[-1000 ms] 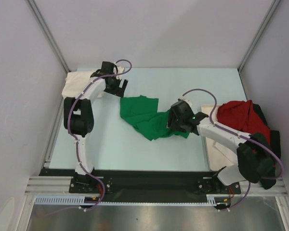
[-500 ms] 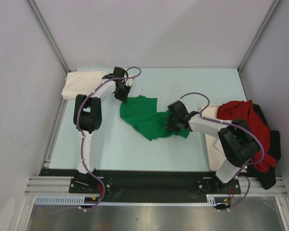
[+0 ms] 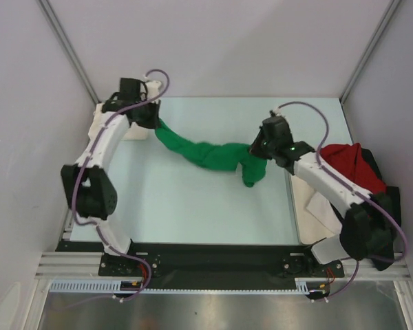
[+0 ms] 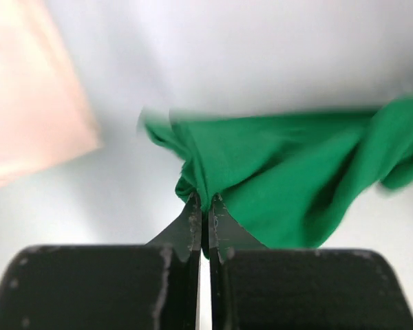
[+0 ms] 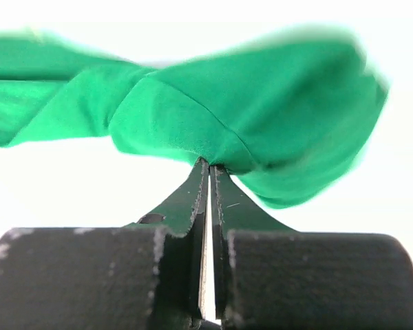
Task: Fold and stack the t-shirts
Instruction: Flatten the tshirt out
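Note:
The bright green t-shirt (image 3: 206,152) hangs bunched in a twisted band between my two grippers, above the pale blue table. At the back left my left gripper (image 3: 153,118) is shut on one end of it. In the left wrist view the gripper (image 4: 204,201) pinches a fold of the green t-shirt (image 4: 282,172). My right gripper (image 3: 257,150) is shut on the other end, where a short tail droops. In the right wrist view the gripper (image 5: 209,165) bites the green t-shirt (image 5: 261,117). The cream-white t-shirt (image 3: 107,122) lies in the back left corner, also in the left wrist view (image 4: 27,124).
The red t-shirt (image 3: 344,165) is piled at the right edge on a dark t-shirt (image 3: 394,206). A flat white tray (image 3: 308,206) lies partly under them, beneath my right arm. White walls and metal posts close in the table on three sides.
Both grippers have shut on the green t-shirt and lifted it. The left moved to the back left and the right moved back, which drew the crumpled shirt into a long band.

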Motion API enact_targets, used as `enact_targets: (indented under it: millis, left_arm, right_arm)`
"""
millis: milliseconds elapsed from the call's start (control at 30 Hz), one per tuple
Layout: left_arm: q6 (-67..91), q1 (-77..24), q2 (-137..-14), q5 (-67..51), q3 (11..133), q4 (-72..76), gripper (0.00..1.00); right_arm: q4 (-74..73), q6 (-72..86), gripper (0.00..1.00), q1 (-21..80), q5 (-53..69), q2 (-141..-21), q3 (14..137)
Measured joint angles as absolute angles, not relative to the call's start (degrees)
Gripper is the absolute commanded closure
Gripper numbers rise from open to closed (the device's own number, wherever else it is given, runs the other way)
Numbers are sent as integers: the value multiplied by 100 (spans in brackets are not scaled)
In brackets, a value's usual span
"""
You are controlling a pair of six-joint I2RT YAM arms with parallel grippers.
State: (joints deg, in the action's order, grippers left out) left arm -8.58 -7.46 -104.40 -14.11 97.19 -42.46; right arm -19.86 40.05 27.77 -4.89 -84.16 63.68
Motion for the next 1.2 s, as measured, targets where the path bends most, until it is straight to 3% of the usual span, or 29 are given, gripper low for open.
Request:
enact_targets:
  millis: [300,600,833,1000,1067,1167,1200]
  left_arm:
    - [-1170,-97,-8228,-1435,10178,-4676,100]
    - [-1404,-97,-6469,-1160,9712,-5157,100]
    - [-1411,-97,-6080,-1004,8825,-5332,100]
    - [-1402,-97,-6681,-1000,8403,-5286,99]
    - [-1400,-97,-7124,-1015,8348,-5201,95]
    - [-1404,-97,-7800,-1074,8320,-5052,82]
    - [-1400,-99,-8099,-1085,8320,-4974,71]
  right_arm:
    - [-2340,3317,100,2342,-674,-6160,8213]
    - [-2864,3229,100,2344,-458,-4943,8296]
    - [-3732,3210,100,2349,-303,-4928,7850]
    - [-3734,3122,100,2344,-381,-4849,7677]
    - [-3590,3074,100,2338,-381,-4980,7669]
    - [-3201,2980,100,2279,-357,-5450,7653]
    - [-3083,2967,100,2252,-353,-5612,7640]
